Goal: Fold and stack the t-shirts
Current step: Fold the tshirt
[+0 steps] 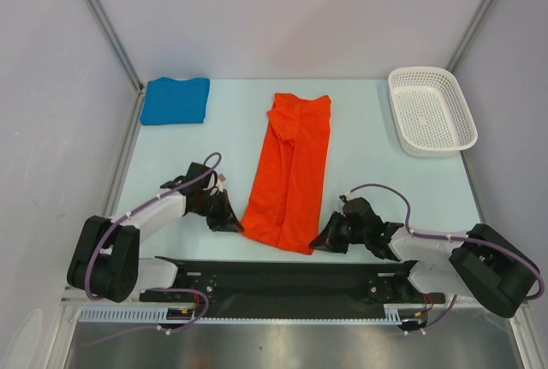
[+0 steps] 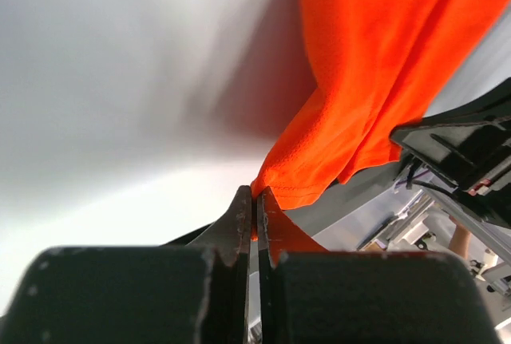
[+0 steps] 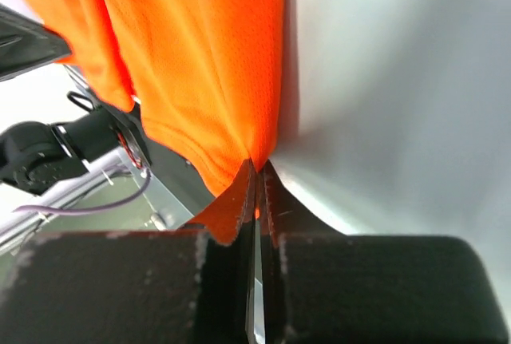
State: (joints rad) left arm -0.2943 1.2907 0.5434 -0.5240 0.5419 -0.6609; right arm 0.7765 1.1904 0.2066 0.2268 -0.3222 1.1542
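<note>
The orange shirt (image 1: 289, 172) lies in the middle of the desk (image 1: 368, 163) as a long strip running near to far, already folded lengthwise. The blue shirt (image 1: 175, 100) sits folded in the far left corner, and a basket (image 1: 396, 108) stands far right.

The left fingers (image 1: 229, 222) are clamped on the near left corner of the orange shirt's hem, and the right fingers (image 1: 324, 241) on the near right corner. Both wrist views show the cloth pinched at the very fingertips.

The step in hand looks like carrying the near end over to the far end. The bite is shallow, so lift gently and check that all layers come up. Raise both corners level and together, keeping the hem taut between them without stretching it. Lift the near end clear of the desk, carry it far, and lay it edge to edge on the collar end before letting go.
</note>
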